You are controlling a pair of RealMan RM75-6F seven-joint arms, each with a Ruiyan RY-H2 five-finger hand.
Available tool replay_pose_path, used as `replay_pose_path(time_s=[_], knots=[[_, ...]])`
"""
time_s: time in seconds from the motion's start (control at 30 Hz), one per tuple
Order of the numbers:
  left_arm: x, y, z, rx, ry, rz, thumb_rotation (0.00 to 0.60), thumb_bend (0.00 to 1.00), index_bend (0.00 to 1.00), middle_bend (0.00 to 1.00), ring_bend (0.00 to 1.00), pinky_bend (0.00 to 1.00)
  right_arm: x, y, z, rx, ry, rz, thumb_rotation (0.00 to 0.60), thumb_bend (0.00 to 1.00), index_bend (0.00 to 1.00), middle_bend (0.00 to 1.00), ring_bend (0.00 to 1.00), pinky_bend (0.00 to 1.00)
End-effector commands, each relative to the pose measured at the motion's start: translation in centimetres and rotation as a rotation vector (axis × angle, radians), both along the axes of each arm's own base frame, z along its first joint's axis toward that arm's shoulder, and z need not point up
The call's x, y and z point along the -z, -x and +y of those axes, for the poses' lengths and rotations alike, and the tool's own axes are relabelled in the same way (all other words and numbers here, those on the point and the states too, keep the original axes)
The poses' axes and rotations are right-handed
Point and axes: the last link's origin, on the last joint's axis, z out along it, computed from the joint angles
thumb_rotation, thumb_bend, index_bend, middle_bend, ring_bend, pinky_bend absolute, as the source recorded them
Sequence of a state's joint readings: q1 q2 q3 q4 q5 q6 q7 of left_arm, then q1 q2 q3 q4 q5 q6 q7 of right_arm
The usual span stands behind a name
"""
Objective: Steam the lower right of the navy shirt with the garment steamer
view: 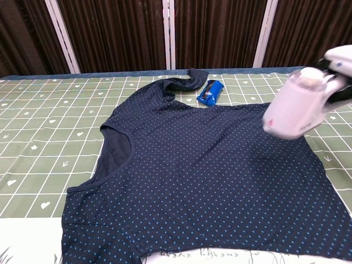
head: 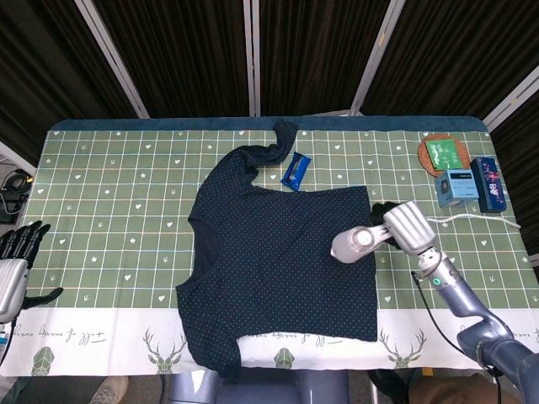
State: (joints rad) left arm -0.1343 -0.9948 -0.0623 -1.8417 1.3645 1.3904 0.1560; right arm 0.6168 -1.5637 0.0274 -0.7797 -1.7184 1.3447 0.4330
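Right hand [head: 408,225] clamped on garment steamer [head: 352,243], nozzle above navy shirt [head: 286,261] near its right edge; left hand [head: 15,257] idle, fingers apart, off table's left edge

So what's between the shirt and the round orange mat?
In the head view, just bare checked tablecloth lies between the navy shirt and the orange mat.

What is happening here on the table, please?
The robot's right hand holds a white garment steamer above the right side of a navy dotted shirt that lies flat on the green checked tablecloth. The steamer appears lifted, not resting on the cloth. The left hand waits at the table's left edge, holding nothing. A small blue packet lies near the sleeve.
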Motion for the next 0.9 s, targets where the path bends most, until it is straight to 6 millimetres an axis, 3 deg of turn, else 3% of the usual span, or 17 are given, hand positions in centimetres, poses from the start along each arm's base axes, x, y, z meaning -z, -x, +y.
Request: replay_pose_path(time_s=[0.03, 0.17, 0.4, 0.9], knots=[[0.0, 0.1, 0.1, -0.003, -0.001, 0.000, 0.600, 0.00, 0.00, 0.00, 0.00, 0.00, 2.3, -3.1, 1.2, -0.154, -0.075, 0.046, 0.600, 0.97, 0.77, 0.60, 0.61, 0.88], [-0.1, 0.3, 0.1, -0.011, 0.001, 0.002, 0.600, 0.00, 0.00, 0.00, 0.00, 0.00, 5.0, -5.1, 3.0, -0.269, -0.180, 0.095, 0.600, 0.97, 0.77, 0.60, 0.61, 0.88], [0.0, 0.4, 0.2, -0.017, 0.003, 0.003, 0.600, 0.00, 0.00, 0.00, 0.00, 0.00, 7.7, -6.9, 5.3, -0.356, -0.304, 0.081, 0.600, 0.97, 0.77, 0.60, 0.61, 0.88], [0.2, 0.4, 0.2, -0.016, 0.010, 0.010, 0.600, 0.00, 0.00, 0.00, 0.00, 0.00, 9.6, -4.9, 4.7, -0.312, -0.272, 0.151, 0.600, 0.97, 0.77, 0.60, 0.61, 0.88]])
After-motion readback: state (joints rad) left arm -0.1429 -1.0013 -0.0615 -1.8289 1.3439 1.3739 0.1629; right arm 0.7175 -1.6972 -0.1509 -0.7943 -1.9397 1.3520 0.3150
